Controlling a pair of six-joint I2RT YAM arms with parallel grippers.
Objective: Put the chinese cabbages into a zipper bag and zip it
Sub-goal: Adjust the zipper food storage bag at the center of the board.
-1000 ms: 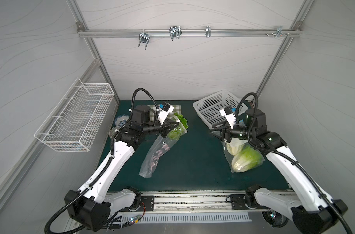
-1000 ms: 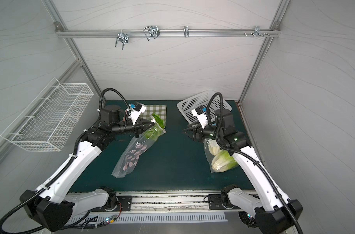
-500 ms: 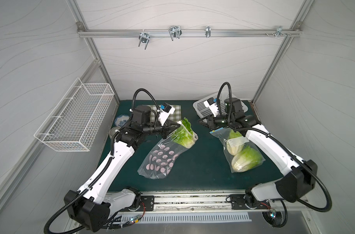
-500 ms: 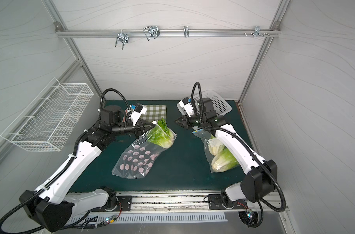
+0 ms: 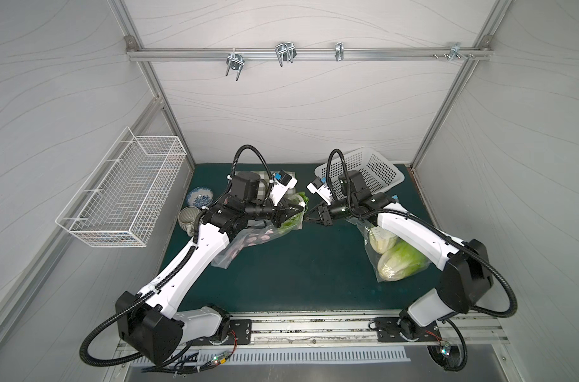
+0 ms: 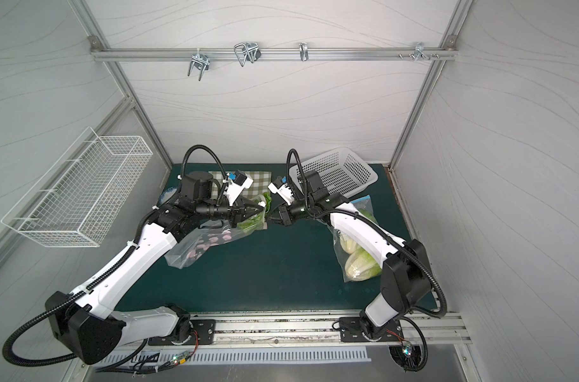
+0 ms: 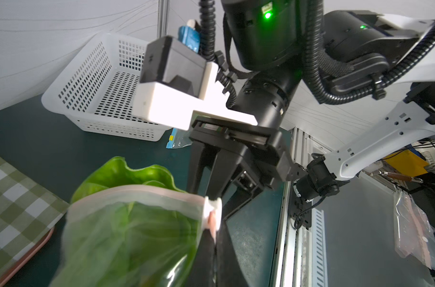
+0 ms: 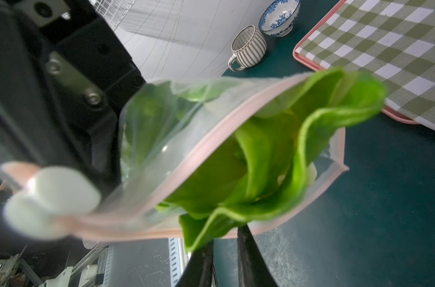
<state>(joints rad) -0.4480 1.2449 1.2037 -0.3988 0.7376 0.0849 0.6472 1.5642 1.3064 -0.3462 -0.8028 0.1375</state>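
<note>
My left gripper (image 5: 298, 211) is shut on the end of the zipper bag's (image 5: 248, 238) pink rim, just below the white slider (image 7: 212, 208). The clear bag, printed with pink spots, hangs from that grip down to the green mat. One of the chinese cabbages (image 8: 273, 161) sits inside, its green leaves poking out of the open mouth. My right gripper (image 5: 309, 218) is at the mouth beside the slider, jaws a narrow gap apart. A leaf and the rim cover its fingertips (image 8: 241, 231). Two more cabbages (image 5: 400, 261) lie in a second clear bag under my right arm.
A white perforated basket (image 5: 377, 172) stands at the back right. A checked cloth on a pink tray (image 8: 397, 49) lies at the back behind the bag. A striped cup (image 5: 188, 218) and a blue-patterned bowl (image 5: 200, 197) sit at the left edge. A wire basket (image 5: 123, 195) hangs on the left wall.
My right arm has swung from the bag on the right across to the mouth of the bag my left gripper holds, its jaws narrowing. The left gripper has stayed shut on that bag.
</note>
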